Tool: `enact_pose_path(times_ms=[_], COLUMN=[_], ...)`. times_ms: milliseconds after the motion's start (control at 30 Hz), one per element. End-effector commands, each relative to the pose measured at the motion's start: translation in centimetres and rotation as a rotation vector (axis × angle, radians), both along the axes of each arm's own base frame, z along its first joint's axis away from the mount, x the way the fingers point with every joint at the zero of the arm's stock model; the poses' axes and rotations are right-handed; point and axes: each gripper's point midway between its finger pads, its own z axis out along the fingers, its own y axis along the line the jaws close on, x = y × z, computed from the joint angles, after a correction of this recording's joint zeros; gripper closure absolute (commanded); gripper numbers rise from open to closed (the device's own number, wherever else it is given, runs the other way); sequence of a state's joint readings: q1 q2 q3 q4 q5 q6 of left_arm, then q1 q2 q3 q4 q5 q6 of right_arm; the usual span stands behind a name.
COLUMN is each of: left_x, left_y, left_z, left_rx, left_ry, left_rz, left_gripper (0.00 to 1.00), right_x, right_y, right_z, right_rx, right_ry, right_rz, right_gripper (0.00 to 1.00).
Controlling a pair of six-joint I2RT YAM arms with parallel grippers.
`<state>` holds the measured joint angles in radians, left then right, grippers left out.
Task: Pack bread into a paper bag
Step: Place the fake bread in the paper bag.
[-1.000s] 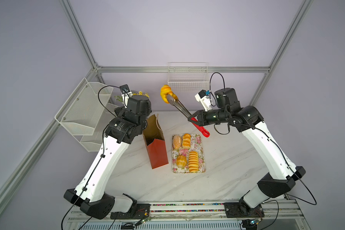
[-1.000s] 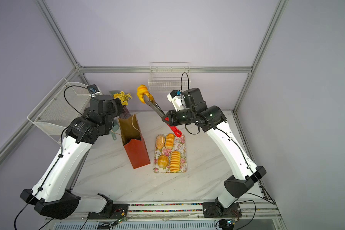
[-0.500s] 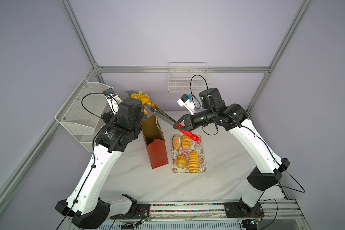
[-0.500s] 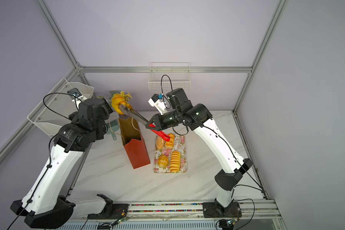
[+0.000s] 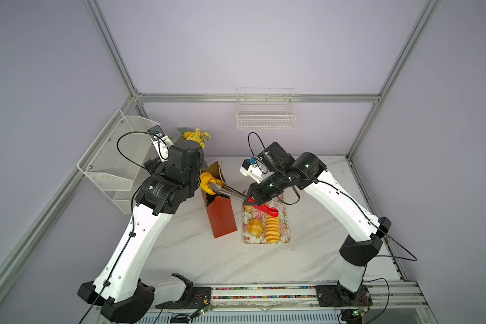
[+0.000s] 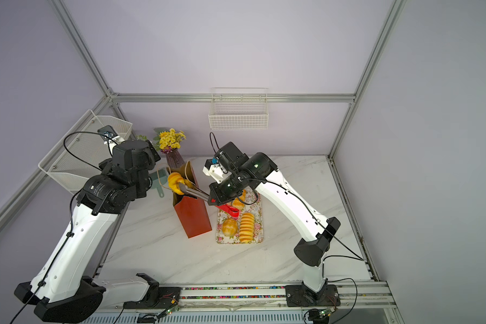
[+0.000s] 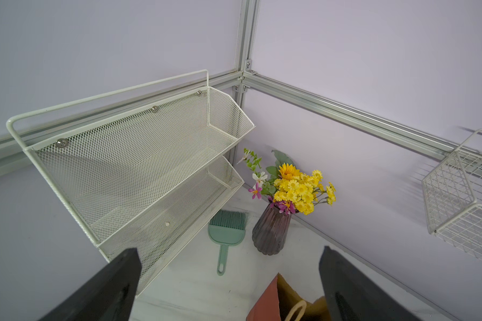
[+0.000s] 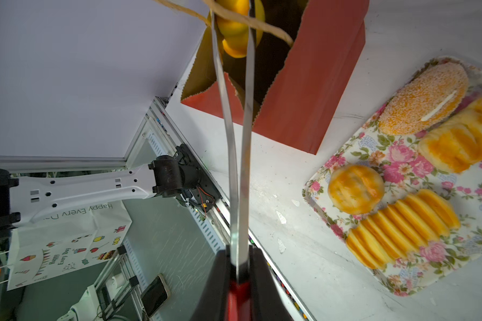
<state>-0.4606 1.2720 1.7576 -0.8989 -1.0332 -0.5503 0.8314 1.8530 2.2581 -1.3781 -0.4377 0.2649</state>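
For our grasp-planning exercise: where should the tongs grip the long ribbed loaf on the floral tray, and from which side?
Grip the ribbed loaf across its narrow width near mid-length, coming down from above. It lies flat on the floral tray, long and slim, so a centred hold likely keeps it level. The round bun sits close beside it, leaving a narrow gap on that side.
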Motion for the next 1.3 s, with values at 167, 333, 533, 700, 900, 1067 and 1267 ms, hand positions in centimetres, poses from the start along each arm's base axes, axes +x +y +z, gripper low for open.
enact_pose_path(times_ms=[167, 333, 533, 700, 900, 1067, 1267], left_x=[0.3, 0.8, 1.3, 1.9, 2.1, 2.0, 2.2], left_y=[-1.1, -1.6, -2.0, -2.4, -2.4, -2.4, -2.6], left_z=[-1.1, -1.8, -2.1, -2.2, -2.4, -2.3, -2.4], left_rx=[-0.076, -0.087, -0.086, -0.082, -0.078, -0.075, -0.077], left_ry=[-0.014, 0.001, 0.011, 0.021, 0.027, 0.025, 0.027], left_rz=[-0.059, -0.077, -0.082, -0.092, -0.094, -0.092, -0.1], left_gripper=[0.0, 0.0, 0.0, 0.0, 0.0, 0.0, 0.0], right_x=[0.6, 1.3, 1.6, 1.7, 1.7, 1.4, 1.2], right_y=[-1.1, -1.4, -1.8, -1.9, -1.9, -1.8, -2.1], right_z=[-0.8, 0.7, 1.1, 0.4, 0.6, 1.1, 2.9], right_rx=[-0.095, -0.079, -0.084, -0.109, -0.097, -0.065, -0.022], right_ry=[-0.081, -0.147, -0.179, -0.175, -0.188, -0.192, -0.232], right_rz=[-0.011, -0.033, -0.058, -0.057, -0.054, -0.046, -0.062], right_gripper=[0.79, 0.79, 0.84, 0.78, 0.64, 0.61, 0.62])
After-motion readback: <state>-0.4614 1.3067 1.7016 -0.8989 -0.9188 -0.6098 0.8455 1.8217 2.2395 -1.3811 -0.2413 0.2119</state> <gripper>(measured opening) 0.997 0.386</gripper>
